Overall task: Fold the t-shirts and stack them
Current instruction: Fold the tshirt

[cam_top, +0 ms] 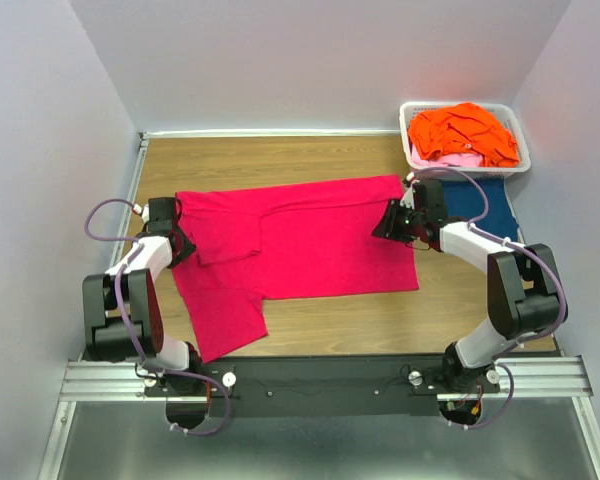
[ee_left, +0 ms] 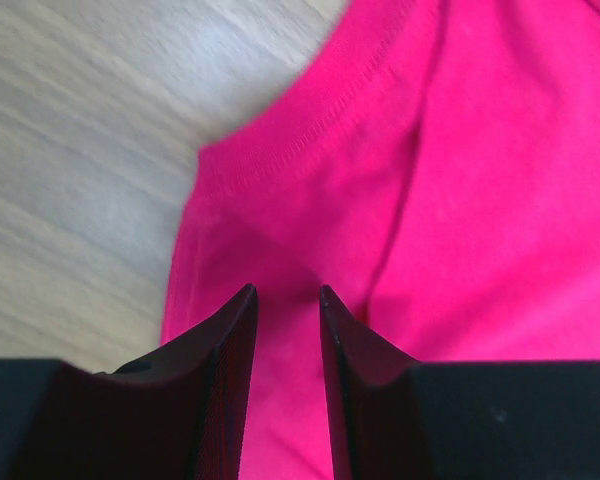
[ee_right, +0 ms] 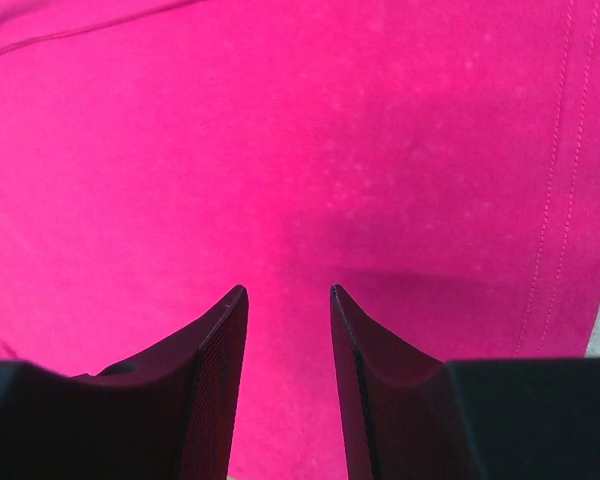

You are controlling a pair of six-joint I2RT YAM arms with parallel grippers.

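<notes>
two ends covered: left gripper [ee_left: 285, 293] & right gripper [ee_right: 288, 290], jaws parted, empty, over opposite sides of pink shirt [cam_top: 310, 245], prob to pinch & fold.

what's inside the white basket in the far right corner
Crumpled orange cloth fills the basket, with a strip of pale pink cloth showing under its near edge. Anything deeper is covered by the orange.
</notes>
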